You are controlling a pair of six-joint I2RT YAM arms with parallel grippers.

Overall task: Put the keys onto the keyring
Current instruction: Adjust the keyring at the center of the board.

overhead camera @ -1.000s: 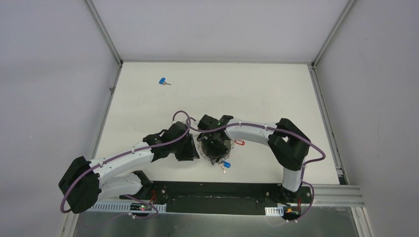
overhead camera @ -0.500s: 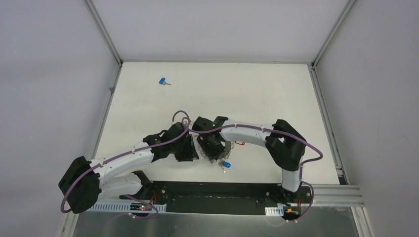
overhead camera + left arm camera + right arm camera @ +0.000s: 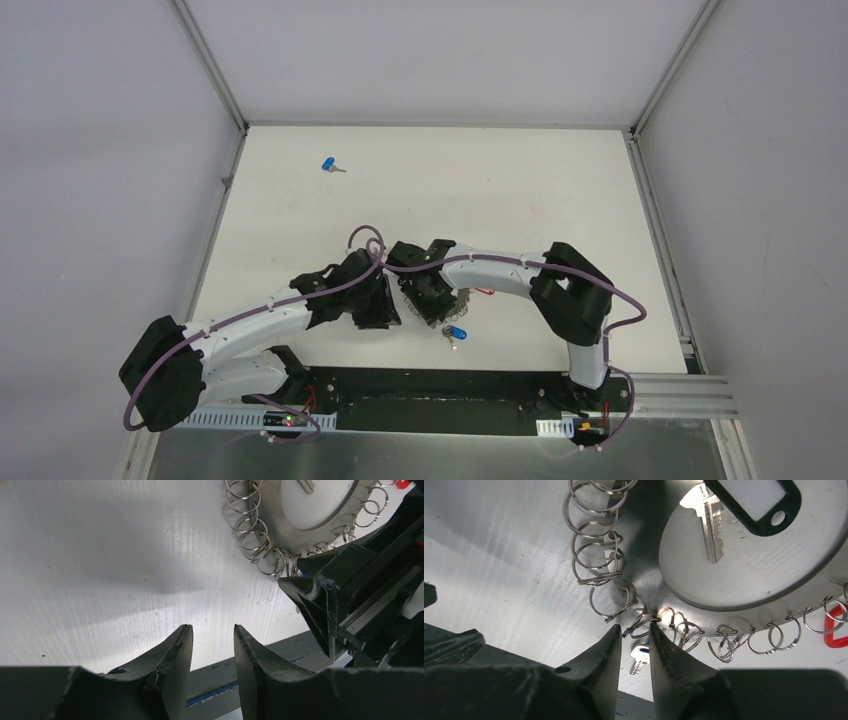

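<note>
The keyring [image 3: 724,575] is a large grey metal ring fringed with small split rings. It lies under my right gripper [image 3: 432,300] and also shows in the left wrist view [image 3: 320,510]. My right gripper [image 3: 634,628] stands at its near rim, jaws narrow, with one small split ring [image 3: 642,625] between the tips. A blue-headed key [image 3: 457,333] lies loose just below the ring, and its blade [image 3: 639,662] shows between the fingers. A second blue-headed key [image 3: 328,165] lies far back left. My left gripper [image 3: 212,630] is slightly open and empty, left of the ring. No yellow key shows.
A silver key on a black-framed tag [image 3: 749,500] lies inside the ring. A red tag [image 3: 485,292] hangs at its right side. The two grippers are close together [image 3: 340,595]. The table's dark front edge [image 3: 430,385] is just in front of them.
My right gripper has turned a little over the keyring. The left arm has hardly moved. Both blue keys lie where they were.
</note>
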